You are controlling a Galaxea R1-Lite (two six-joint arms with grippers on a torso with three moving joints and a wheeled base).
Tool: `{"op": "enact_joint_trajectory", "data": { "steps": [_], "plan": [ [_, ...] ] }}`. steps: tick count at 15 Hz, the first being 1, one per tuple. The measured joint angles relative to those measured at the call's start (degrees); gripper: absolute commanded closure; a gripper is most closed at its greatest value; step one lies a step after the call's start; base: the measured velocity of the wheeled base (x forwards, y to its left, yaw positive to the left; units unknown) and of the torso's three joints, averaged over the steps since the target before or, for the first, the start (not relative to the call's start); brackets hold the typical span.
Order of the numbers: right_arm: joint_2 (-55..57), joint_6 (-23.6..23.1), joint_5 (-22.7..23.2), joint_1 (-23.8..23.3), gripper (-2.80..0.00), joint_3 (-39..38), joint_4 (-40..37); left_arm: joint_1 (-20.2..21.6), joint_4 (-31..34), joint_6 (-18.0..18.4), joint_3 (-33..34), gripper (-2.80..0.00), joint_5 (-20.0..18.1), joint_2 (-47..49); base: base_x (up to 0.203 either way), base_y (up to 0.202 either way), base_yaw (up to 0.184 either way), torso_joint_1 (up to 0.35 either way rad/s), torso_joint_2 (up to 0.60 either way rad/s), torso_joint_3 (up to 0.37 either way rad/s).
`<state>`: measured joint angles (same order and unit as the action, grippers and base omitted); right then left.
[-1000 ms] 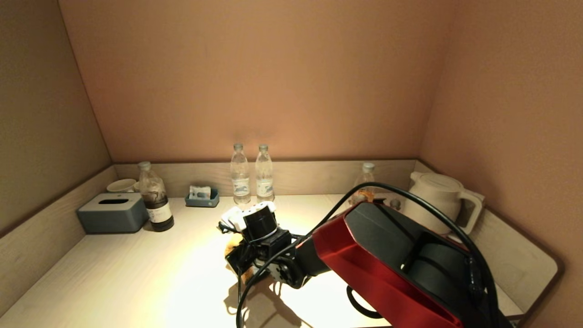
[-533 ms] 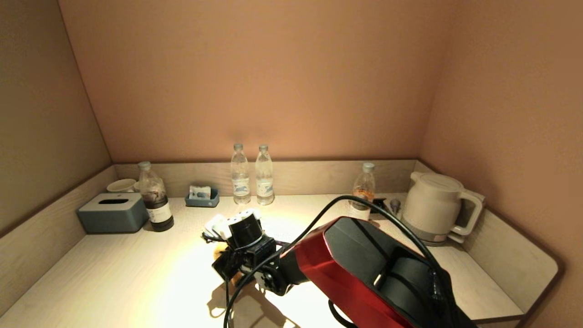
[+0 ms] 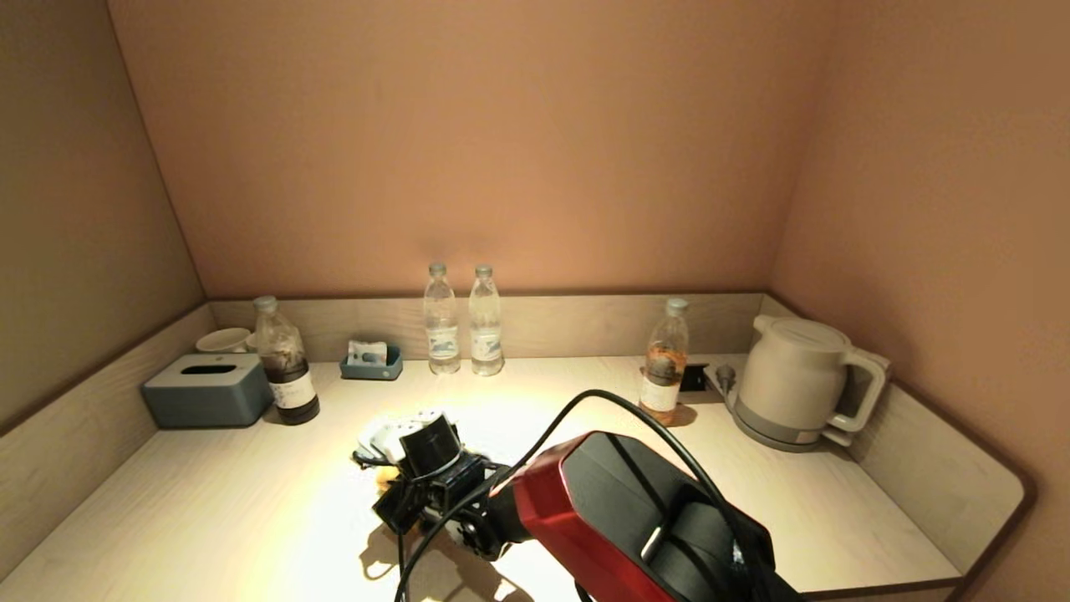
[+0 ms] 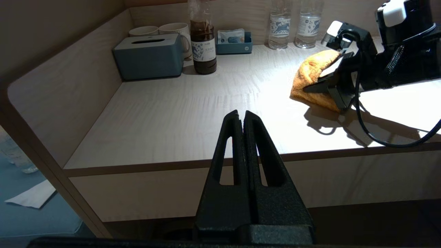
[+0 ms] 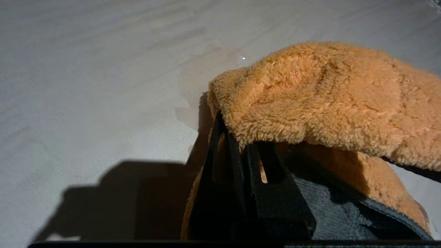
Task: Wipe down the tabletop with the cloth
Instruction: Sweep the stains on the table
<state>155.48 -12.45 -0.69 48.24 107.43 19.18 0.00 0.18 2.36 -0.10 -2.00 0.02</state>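
Since a second ago, my right end effector (image 3: 393, 502) has slid leftward and toward the front edge of the counter (image 3: 209, 502), dragging the cloth (image 4: 311, 81) with it and uncovering the orange-drink bottle (image 3: 664, 359) beside the kettle (image 3: 798, 380) near the back right corner. I see the right end effector clenched on the orange cloth, whose fluffy fold drapes over the fingers (image 5: 241, 193) and presses onto the counter, roughly midway along its width and nearer the front edge than the back. Just ahead of the cloth I can make out what looks like a faint damp patch (image 5: 203, 82), though I cannot be sure. My left end effector (image 4: 244, 119) hangs higher than and in front of the counter's front edge, fingers pressed together on nothing. Along the back edge stand two water bottles (image 3: 461, 322); the tissue box (image 3: 207, 391) and dark bottle (image 3: 284, 364) sit toward the back left corner.
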Motion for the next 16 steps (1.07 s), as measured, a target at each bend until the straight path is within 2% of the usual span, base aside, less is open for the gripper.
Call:
{"op": "enact_joint_trajectory", "data": {
  "steps": [9,11,16],
  "plan": [
    [1.7,-0.6,-0.2,-0.1,0.0,0.5,-2.4,0.0,0.0,0.0,0.0,0.0,0.0,0.0,0.0,0.0,0.0,0.0,0.0,0.0],
    [-0.5,0.1,-0.4,-0.8,0.0,-3.8,-2.9,0.0,0.0,0.0,0.0,0.0,0.0,0.0,0.0,0.0,0.0,0.0,0.0,0.0],
    [-11.3,3.9,-0.8,-4.7,0.0,-20.8,-3.7,0.0,0.0,0.0,0.0,0.0,0.0,0.0,0.0,0.0,0.0,0.0,0.0,0.0]
  ]
}}
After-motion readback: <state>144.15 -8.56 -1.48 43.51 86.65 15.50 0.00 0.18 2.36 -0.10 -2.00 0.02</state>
